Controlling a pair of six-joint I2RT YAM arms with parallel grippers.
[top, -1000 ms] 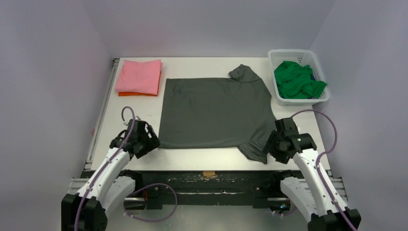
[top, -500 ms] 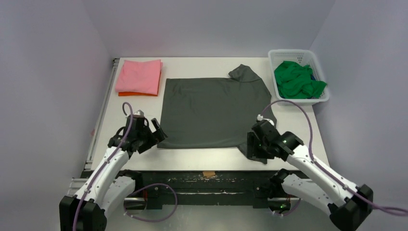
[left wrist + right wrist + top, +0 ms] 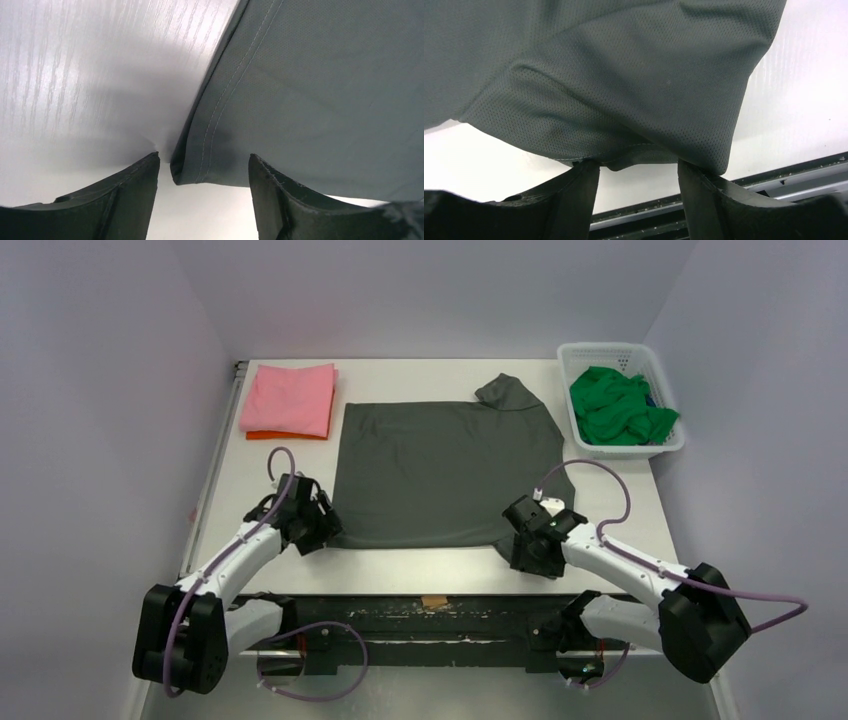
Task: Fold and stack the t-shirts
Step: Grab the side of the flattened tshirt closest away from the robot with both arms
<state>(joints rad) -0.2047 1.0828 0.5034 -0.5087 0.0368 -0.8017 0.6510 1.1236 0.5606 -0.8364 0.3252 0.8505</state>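
Note:
The dark charcoal-grey t-shirt (image 3: 445,470) lies spread flat in the middle of the table, one sleeve at the far right and one at the near right. My left gripper (image 3: 322,528) is open at the shirt's near left corner; in the left wrist view (image 3: 205,167) the hemmed corner (image 3: 192,172) lies between the fingers. My right gripper (image 3: 522,538) is open at the near right sleeve; in the right wrist view (image 3: 639,167) the sleeve's edge (image 3: 639,155) hangs just over the gap. A folded pink shirt (image 3: 288,398) lies on an orange one (image 3: 285,435) at the far left. A green shirt (image 3: 618,405) is crumpled in the basket.
The white lattice basket (image 3: 655,445) stands at the far right corner. The table's near edge with a dark metal rail (image 3: 430,605) runs just behind both grippers. White walls close in the table on three sides.
Both arms have reached inward to the shirt's near edge: the left gripper to the near left corner, the right gripper leftward to the near right sleeve. The shirt has not moved.

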